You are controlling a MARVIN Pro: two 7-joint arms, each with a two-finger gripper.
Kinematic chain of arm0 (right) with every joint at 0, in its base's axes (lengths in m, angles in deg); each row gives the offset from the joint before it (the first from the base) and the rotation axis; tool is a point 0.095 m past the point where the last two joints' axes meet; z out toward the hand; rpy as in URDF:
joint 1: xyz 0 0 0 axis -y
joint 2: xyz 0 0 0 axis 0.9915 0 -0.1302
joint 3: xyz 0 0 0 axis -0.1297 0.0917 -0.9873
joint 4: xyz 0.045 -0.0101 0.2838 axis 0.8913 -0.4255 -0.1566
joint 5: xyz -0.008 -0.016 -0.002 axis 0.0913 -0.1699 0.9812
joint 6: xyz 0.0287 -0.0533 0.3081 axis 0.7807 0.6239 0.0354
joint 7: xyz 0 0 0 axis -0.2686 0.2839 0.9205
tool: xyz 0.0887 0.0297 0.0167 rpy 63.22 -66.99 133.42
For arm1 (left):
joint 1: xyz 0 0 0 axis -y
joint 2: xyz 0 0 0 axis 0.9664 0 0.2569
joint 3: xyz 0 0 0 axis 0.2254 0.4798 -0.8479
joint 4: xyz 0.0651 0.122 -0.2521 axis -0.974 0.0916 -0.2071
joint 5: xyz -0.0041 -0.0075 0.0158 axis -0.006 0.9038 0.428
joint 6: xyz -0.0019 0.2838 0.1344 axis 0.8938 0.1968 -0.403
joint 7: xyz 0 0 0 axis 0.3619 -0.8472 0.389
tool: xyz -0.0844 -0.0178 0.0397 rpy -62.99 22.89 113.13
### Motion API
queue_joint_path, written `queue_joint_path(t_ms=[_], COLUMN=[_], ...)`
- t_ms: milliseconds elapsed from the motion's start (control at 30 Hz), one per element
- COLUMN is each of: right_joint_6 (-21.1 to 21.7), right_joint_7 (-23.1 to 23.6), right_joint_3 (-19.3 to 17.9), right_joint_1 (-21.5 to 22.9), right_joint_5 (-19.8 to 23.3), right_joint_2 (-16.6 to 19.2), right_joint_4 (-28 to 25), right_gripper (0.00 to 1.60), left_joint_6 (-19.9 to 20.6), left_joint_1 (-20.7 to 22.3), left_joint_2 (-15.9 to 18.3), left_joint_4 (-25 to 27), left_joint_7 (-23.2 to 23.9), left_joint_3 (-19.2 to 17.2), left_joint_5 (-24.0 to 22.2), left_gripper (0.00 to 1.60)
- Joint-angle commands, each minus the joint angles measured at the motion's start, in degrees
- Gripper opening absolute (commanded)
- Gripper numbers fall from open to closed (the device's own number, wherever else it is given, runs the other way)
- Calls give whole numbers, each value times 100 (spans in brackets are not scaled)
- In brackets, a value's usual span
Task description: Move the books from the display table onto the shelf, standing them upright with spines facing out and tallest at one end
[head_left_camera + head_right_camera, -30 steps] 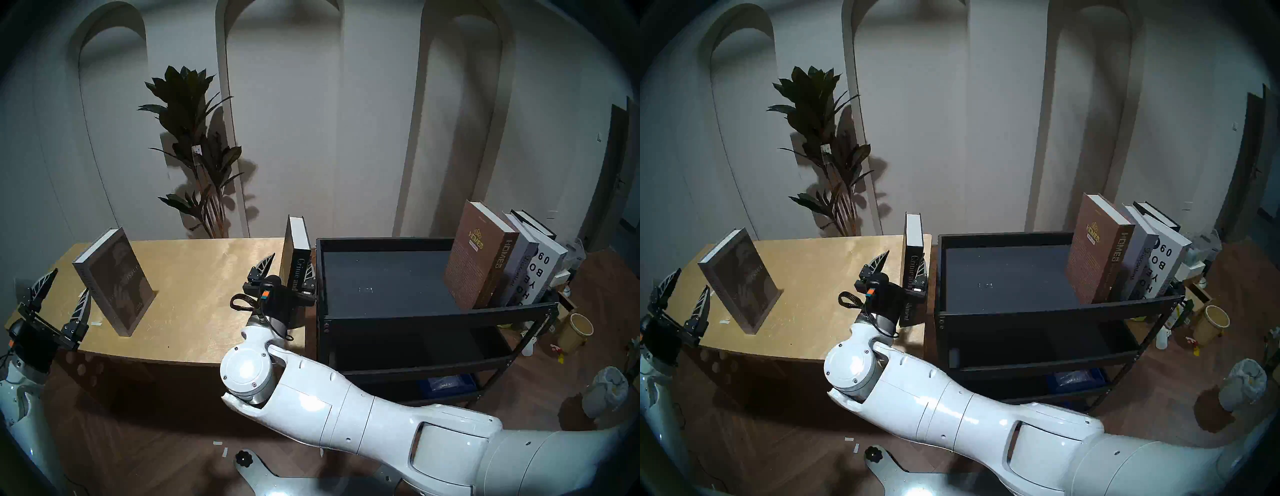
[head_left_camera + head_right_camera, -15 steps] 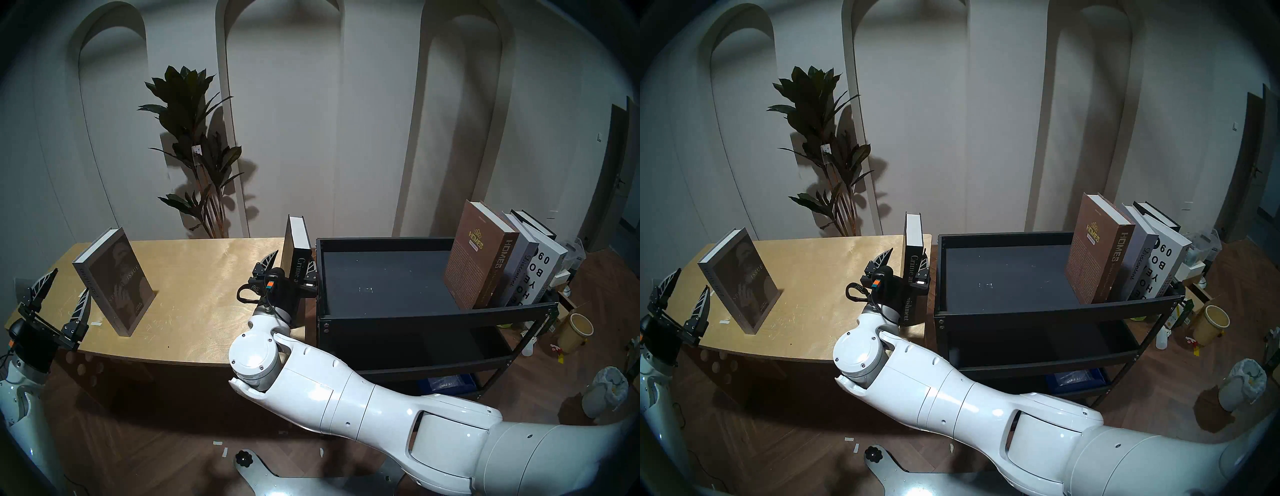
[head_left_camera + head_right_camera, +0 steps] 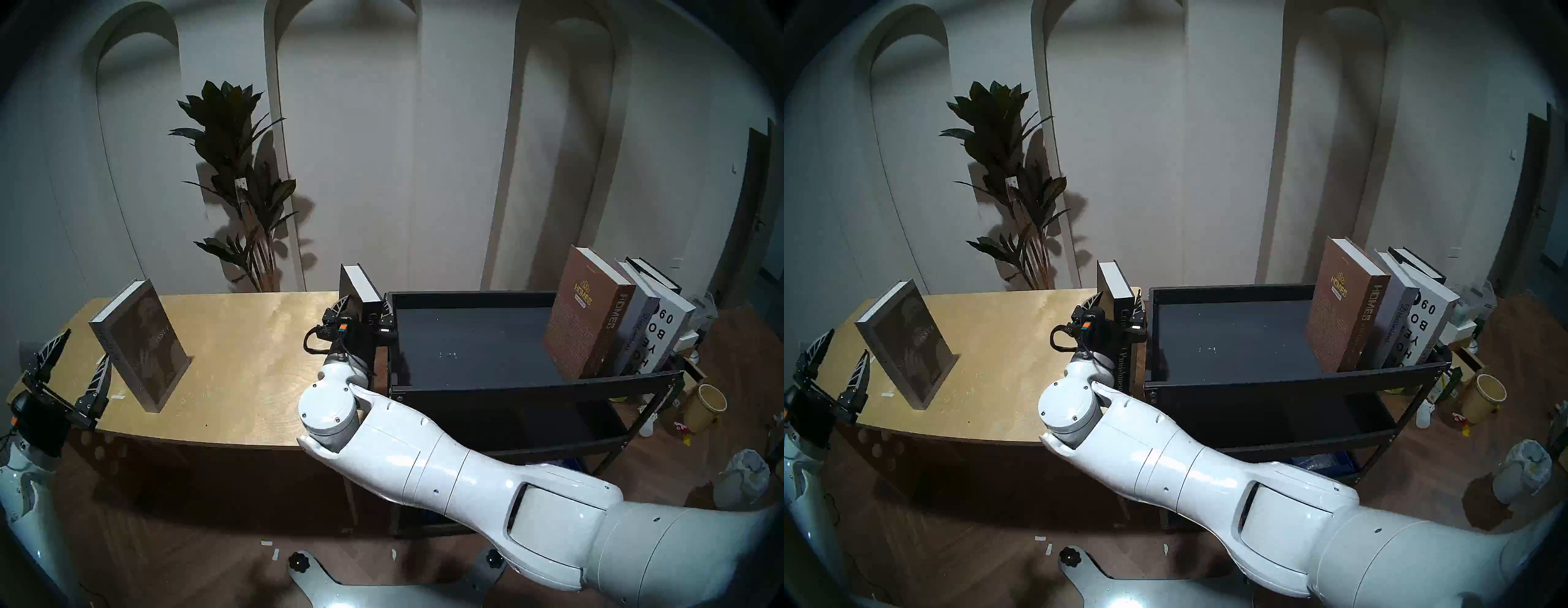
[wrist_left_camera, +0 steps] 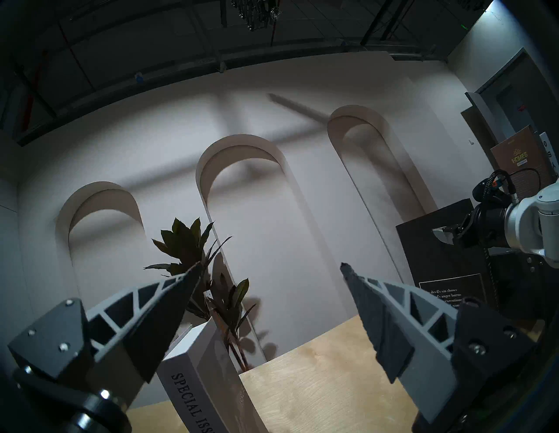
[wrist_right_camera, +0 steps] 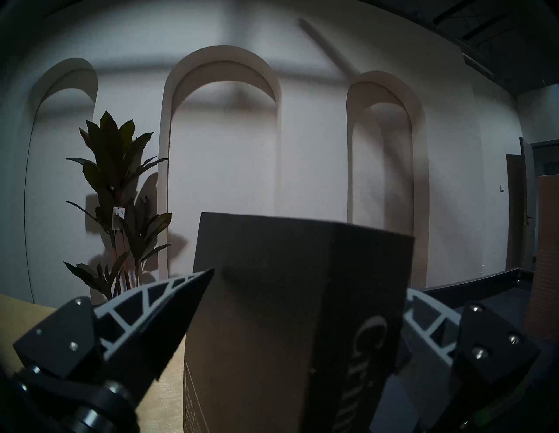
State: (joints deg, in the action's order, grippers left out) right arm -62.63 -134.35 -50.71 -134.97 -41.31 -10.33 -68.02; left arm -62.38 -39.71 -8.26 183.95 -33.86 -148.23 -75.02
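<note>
The right end effector [image 3: 364, 313] straddles the upright black book [image 3: 360, 293] on the table [image 3: 237, 339], fingers wide. The left end effector [image 3: 78, 361] hangs spread and empty

head pair overhead, wrist views level

brown book [image 3: 581, 314]: "HOMES" | grey book [image 4: 193, 402]: "SPECIAL ISS…" | white book [image 3: 662, 339]: "09"

Dim room light, soft wall shadows, fisheye-dark rims, slightly blurred right wrist view.
</note>
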Motion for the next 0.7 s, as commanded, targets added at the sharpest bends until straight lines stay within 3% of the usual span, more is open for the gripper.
queue_joint_path(t_ms=[0, 67, 167, 367, 667], right_joint_6=[62, 136, 120, 85, -76], right_joint_7=[359, 590, 650, 482, 207], right_joint_3=[-157, -227, -225, -70, 135], right_joint_1=[94, 46, 31, -22, 27], right_joint_5=[273, 495, 520, 255, -2], right_joint_2=[143, 258, 322, 510, 345], right_joint_4=[-105, -253, -247, -811, -1566], right_gripper=[80, 58, 0, 0, 0], left_joint_6=[15, 16, 17, 16, 0], left_joint_1=[-10, -10, -10, -9, 4], left_joint_2=[30, 30, 30, 30, 30], left_joint_4=[79, 80, 81, 79, 61], left_joint_7=[9, 9, 8, 9, 10], left_joint_3=[-32, -33, -33, -33, -26], left_joint_5=[-10, -10, -10, -10, -8], left_gripper=[160, 160, 160, 160, 160])
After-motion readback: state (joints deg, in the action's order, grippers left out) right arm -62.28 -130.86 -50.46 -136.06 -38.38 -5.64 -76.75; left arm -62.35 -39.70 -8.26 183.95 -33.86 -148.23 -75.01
